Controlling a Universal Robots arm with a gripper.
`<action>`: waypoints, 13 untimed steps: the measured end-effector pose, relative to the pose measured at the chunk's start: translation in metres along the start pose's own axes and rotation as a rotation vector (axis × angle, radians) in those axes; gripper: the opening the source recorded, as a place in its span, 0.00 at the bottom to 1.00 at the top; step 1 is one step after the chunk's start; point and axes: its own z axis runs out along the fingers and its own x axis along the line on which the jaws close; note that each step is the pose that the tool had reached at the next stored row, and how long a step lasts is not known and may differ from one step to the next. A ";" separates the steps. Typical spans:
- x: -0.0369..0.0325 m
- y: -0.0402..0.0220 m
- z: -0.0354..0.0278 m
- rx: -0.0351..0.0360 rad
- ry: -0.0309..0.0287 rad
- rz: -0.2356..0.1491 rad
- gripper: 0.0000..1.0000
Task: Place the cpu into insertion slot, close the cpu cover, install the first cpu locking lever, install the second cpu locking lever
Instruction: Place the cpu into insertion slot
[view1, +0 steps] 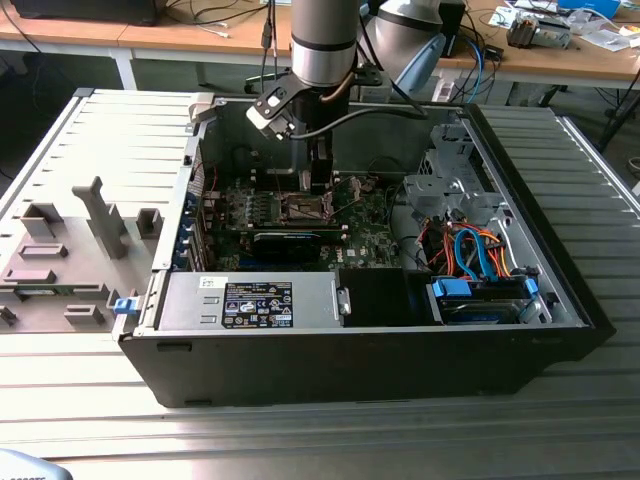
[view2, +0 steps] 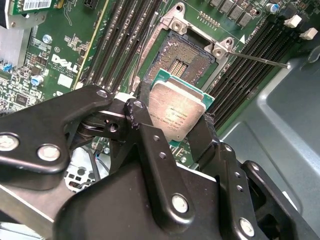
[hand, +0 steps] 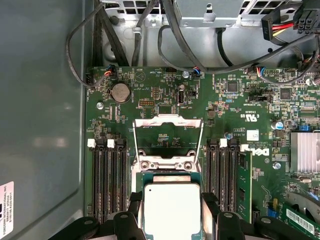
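The fingers (view2: 145, 130) clamp the cpu (view2: 177, 107) by two opposite edges. It hangs tilted just above the bare slot (view2: 185, 55), which lies straight ahead of the fingertips, with the cover (hand: 167, 119) flipped open beyond.

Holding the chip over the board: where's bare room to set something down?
Free: the ribbed metal table before the black computer case, and the grey case panel beside the green motherboard. Crowded: the orange and blue cables at the exterior view's right, plus the gripper holding the silvery square cpu.
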 end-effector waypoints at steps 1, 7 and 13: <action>0.0000 0.0000 0.0002 0.0000 -0.0001 0.000 0.55; 0.0000 -0.0001 0.0015 0.0000 -0.0001 0.000 0.55; 0.0000 -0.0001 0.0030 -0.0001 -0.0001 0.000 0.55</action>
